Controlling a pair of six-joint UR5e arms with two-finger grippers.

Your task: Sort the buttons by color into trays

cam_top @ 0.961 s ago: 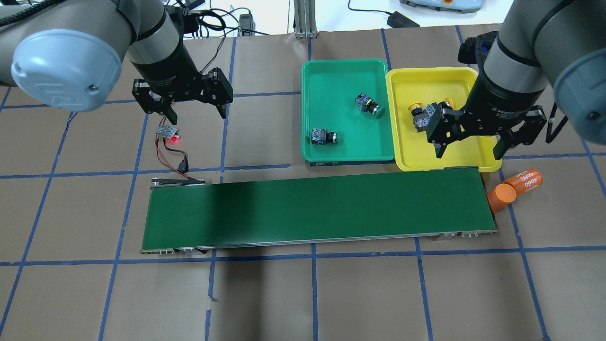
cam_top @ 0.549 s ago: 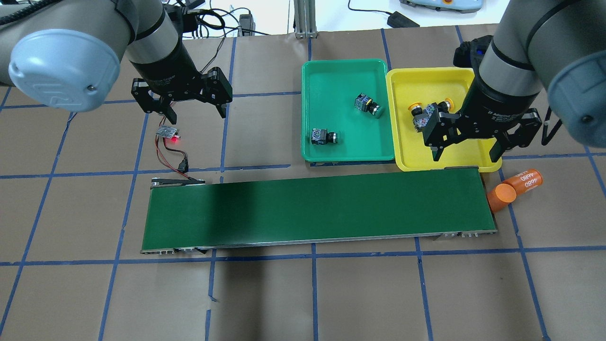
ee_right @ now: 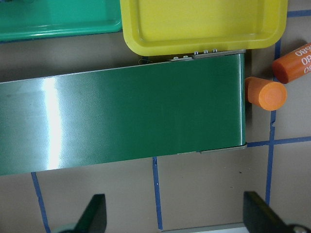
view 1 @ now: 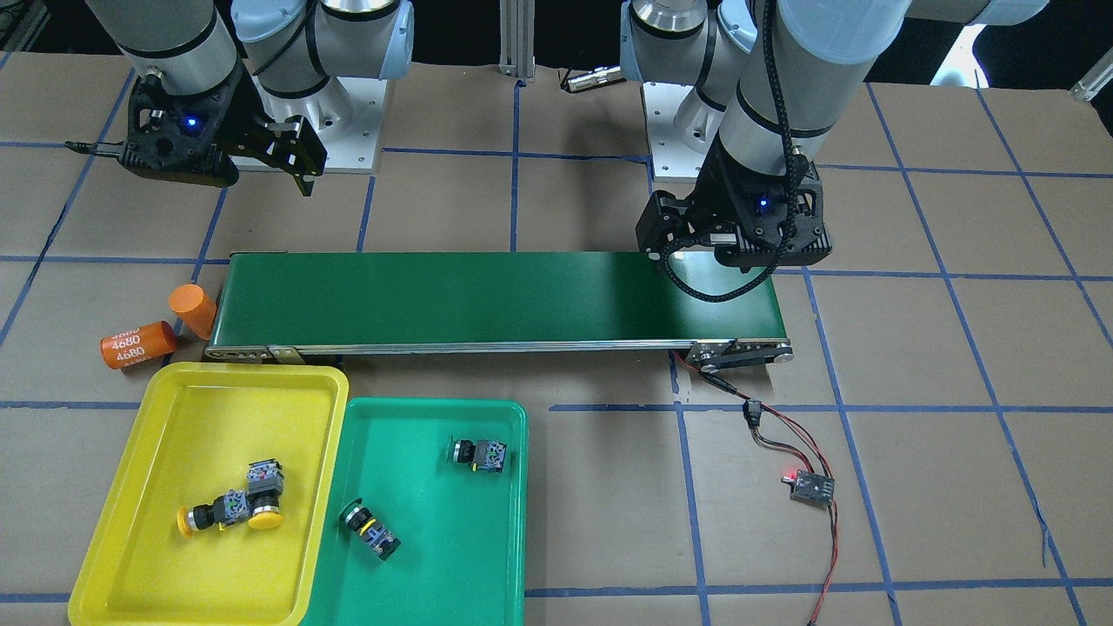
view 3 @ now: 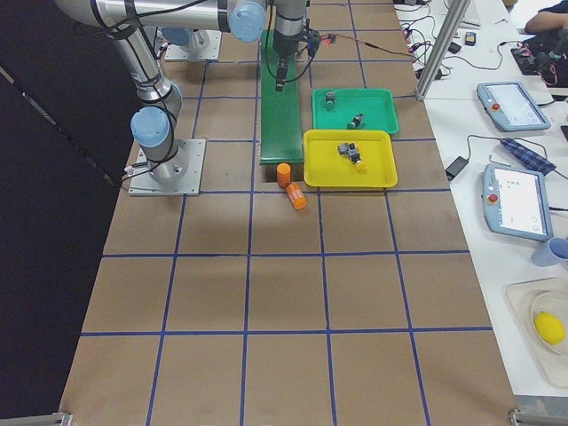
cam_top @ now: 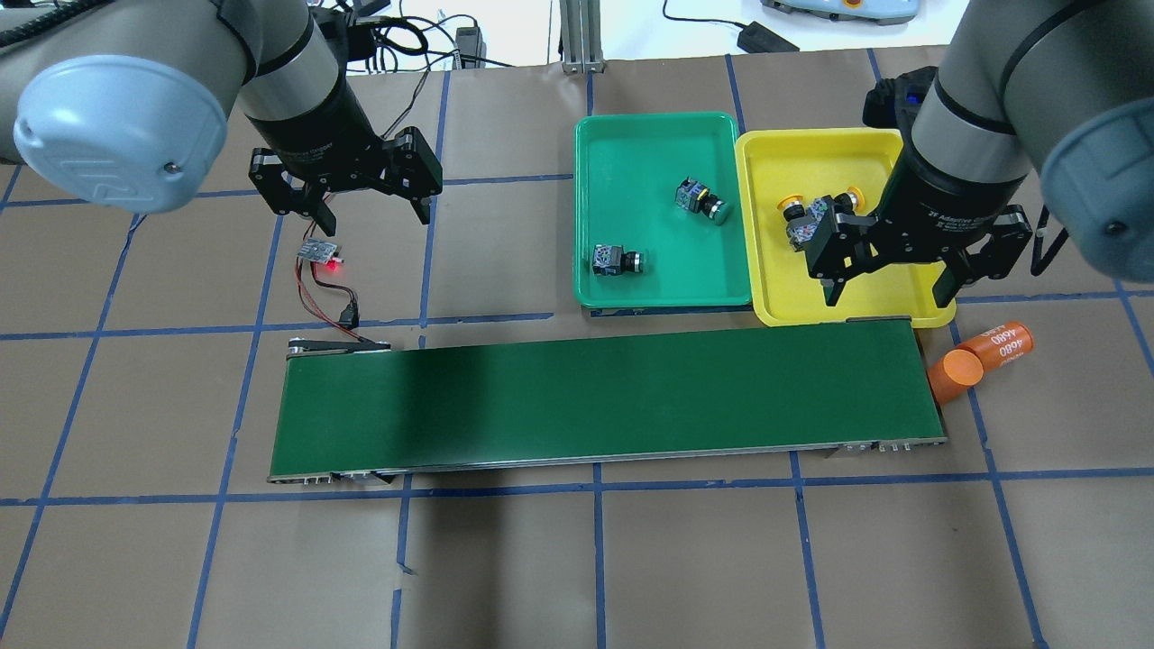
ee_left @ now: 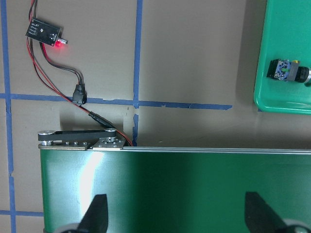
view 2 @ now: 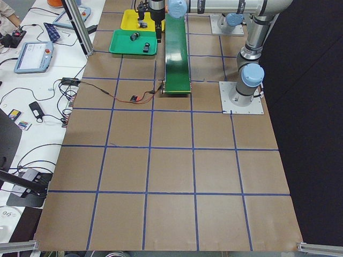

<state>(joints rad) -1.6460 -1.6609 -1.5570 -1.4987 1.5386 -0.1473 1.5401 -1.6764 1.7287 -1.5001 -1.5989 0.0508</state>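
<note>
Two yellow-capped buttons (view 1: pixel 265 500) (view 1: pixel 204 517) lie together in the yellow tray (view 1: pixel 217 409). Two green-capped buttons (view 1: pixel 478 454) (view 1: pixel 372 530) lie apart in the teal green tray (view 1: pixel 435 574). My right gripper (cam_top: pixel 888 293) hangs open and empty; in the overhead view it overlaps the yellow tray's (cam_top: pixel 775 288) right edge and partly hides one yellow button (cam_top: pixel 852 196). Its wrist view looks down on the belt's right end. My left gripper (cam_top: pixel 374 216) is open and empty, high over the belt's left end.
The long dark green conveyor belt (cam_top: pixel 604 397) runs across the middle. Two orange cylinders (cam_top: pixel 956 374) (cam_top: pixel 1001 342) sit at its right end, one upright and one lying. A small wired sensor board (cam_top: pixel 320 252) with a red light lies beyond its left end.
My right gripper has stayed in place, still open. The left arm and all buttons have stayed put.
</note>
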